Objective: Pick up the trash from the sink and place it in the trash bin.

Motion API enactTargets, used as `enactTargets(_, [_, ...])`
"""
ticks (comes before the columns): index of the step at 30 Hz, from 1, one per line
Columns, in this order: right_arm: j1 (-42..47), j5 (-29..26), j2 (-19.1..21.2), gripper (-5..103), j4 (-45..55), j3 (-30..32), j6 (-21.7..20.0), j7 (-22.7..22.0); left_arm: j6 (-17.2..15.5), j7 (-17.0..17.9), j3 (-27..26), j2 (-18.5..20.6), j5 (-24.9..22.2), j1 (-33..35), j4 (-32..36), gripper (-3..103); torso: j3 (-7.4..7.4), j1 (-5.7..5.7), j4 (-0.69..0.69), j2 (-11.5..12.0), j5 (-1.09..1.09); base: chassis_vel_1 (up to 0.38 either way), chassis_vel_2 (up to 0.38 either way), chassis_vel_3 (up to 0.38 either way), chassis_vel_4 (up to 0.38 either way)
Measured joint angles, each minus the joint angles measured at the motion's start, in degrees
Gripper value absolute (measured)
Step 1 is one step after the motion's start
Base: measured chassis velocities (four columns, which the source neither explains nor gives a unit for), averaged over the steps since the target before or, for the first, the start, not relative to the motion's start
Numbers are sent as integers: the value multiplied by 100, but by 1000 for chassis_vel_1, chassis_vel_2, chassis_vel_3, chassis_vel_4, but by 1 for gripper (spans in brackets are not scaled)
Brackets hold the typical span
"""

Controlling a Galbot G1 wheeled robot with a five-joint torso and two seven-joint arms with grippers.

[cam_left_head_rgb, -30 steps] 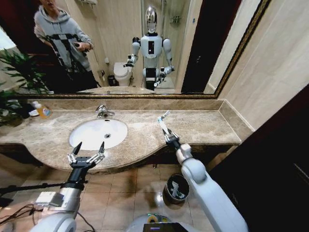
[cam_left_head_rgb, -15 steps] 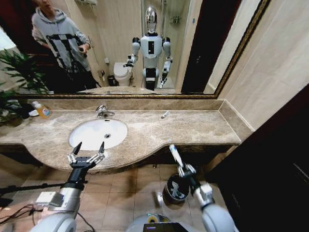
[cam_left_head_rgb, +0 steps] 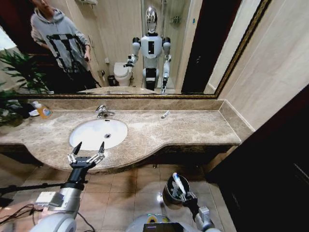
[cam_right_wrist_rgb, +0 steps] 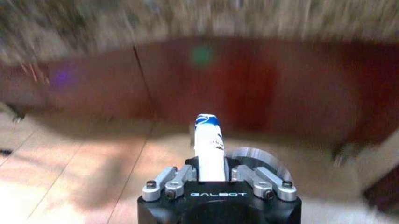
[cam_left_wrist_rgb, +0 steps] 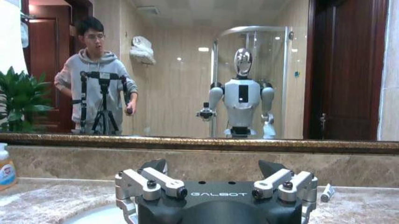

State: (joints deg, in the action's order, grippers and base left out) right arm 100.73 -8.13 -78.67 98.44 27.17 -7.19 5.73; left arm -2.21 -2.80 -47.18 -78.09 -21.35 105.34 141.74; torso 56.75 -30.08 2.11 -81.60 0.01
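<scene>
Desk edge: we see the marble desk [cam_left_head_rgb: 193,126] curve outward in front of the sink [cam_left_head_rgb: 98,133]; its front lip runs just beyond the left claw [cam_left_head_rgb: 87,148], with open tiled floor [cam_left_head_rgb: 123,186] below it.
Room to move: the floor between the desk front and the robot is open; the trash bin [cam_left_head_rgb: 170,189] stands there, to the right, beside a dark wall.
Trash in hand: a blue-labelled white tube [cam_right_wrist_rgb: 208,147] is clamped in the right claw [cam_right_wrist_rgb: 212,173]. Its long axis follows the claw's line, blue end outward; in the head view it [cam_left_head_rgb: 178,183] tilts up and leftward over the bin's mouth.
Trash on desk: one small white tube [cam_left_head_rgb: 165,114] lies near the mirror, right of the faucet [cam_left_head_rgb: 102,111], slanted.
Right arm: we see it low, by the bin, fingers closed tight on the tube.
Left arm: it reaches forward well above the desk, its claw spread wide and holding nothing, fingertips [cam_left_wrist_rgb: 270,166] pointing toward the sink's near rim.
</scene>
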Motion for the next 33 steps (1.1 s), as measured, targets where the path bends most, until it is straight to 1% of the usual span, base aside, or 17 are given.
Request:
enactTargets(2, [-310,-201,21,24,-376,-74,-337,40,0,0,0,0,0,0,0,100,0,0,0,0,-1,0,0,0,0])
enactTargets(3, [-310,-201,21,24,-376,-74,-337,40,0,0,0,0,0,0,0,100,0,0,0,0,-1,0,0,0,0])
enactTargets(5, [-814,-186,-4,24,-978,-156,-495,46,0,0,0,0,0,0,0,100,0,0,1,0,0,0,0,0,0])
enactTargets(7, [-942,-160,-5,24,-1136,-180,-526,52,0,0,-1,0,0,0,0,100,0,-1,1,1,0,0,0,0,0])
enactTargets(8, [-1056,-123,-8,24,-1276,-200,-536,61,0,-1,0,0,0,0,0,100,0,-1,0,1,-1,0,0,0,0])
enactTargets(9, [-1321,18,-32,24,-1645,-233,-536,76,0,1,-1,0,0,0,0,100,0,-1,1,1,0,0,0,0,0])
enactTargets(10, [-1321,18,-32,24,-1645,-233,-536,76,0,1,-1,0,0,0,0,100,0,-1,1,1,0,0,0,0,0])
enactTargets(11, [-1467,96,-55,24,-1859,-244,-537,81,0,-1,0,0,0,0,0,100,1,-1,1,1,0,0,0,0,0])
enactTargets(13, [-1808,321,-115,24,-2369,-248,-536,87,0,0,0,0,0,0,0,100,0,-1,1,1,0,0,0,0,0])
enactTargets(15, [-1877,351,-123,24,-2472,-249,-542,99,0,-1,0,0,0,0,0,100,1,-1,0,1,0,0,0,0,0])
enactTargets(17, [-2156,384,-135,24,-2856,-266,-644,125,0,0,0,0,0,0,0,100,0,-1,0,1,-1,0,0,0,0])
enactTargets(18, [-2156,384,-135,24,-2856,-266,-644,125,0,0,0,0,0,0,0,100,0,-1,0,1,-1,0,0,0,0])
enactTargets(22, [-2587,465,-142,24,-3467,-303,-670,150,0,0,0,0,0,0,0,100,0,-1,0,1,-1,0,0,0,0])
enactTargets(25, [-3011,741,-241,24,-4105,-258,-605,161,0,0,0,0,0,0,0,100,1,-1,0,1,0,0,0,0,0])
enactTargets(26, [-3011,741,-241,24,-4105,-258,-605,161,0,0,0,0,0,0,0,100,1,-1,0,1,0,0,0,0,0])
enactTargets(29, [-3382,975,-339,24,-4633,-220,-477,172,0,0,0,0,0,0,0,100,0,-1,0,1,0,0,0,0,0])
enactTargets(33, [-3637,1013,-405,24,-4977,-181,-418,181,0,0,0,0,0,0,0,100,0,0,0,1,-1,0,0,0,0])
